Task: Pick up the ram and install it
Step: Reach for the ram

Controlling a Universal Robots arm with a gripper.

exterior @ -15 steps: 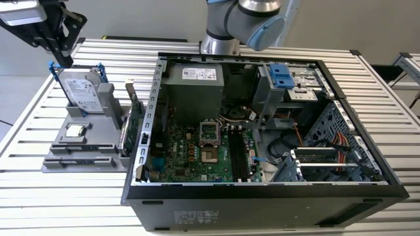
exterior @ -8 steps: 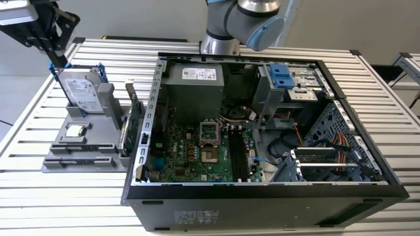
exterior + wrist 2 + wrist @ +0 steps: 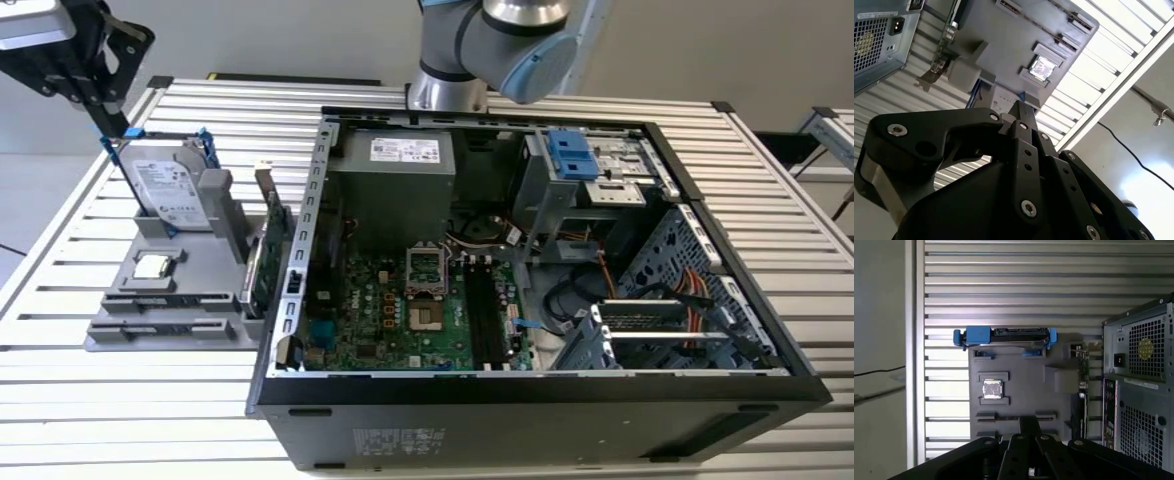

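My gripper [image 3: 107, 128] hangs high over the far corner of the grey parts tray [image 3: 120, 338], at the exterior view's left. Its black fingers [image 3: 1021, 111] are pressed together and I see nothing between them. In the first wrist view the gripper [image 3: 1029, 422] points down at the tray's two narrow holders [image 3: 1016, 416], which show just a thin dark line. I cannot pick out the ram for certain there. The open computer case [image 3: 534, 385] lies to the exterior view's right, and the motherboard's long black memory slots [image 3: 483, 315] sit near its middle.
On the tray stand a hard drive [image 3: 174, 190] in a blue bracket, a small silver processor chip [image 3: 154, 265] and a green expansion card [image 3: 274, 245] beside the case wall. The arm's base [image 3: 447, 90] rises behind the case. Slatted tabletop [image 3: 80, 400] surrounds everything.
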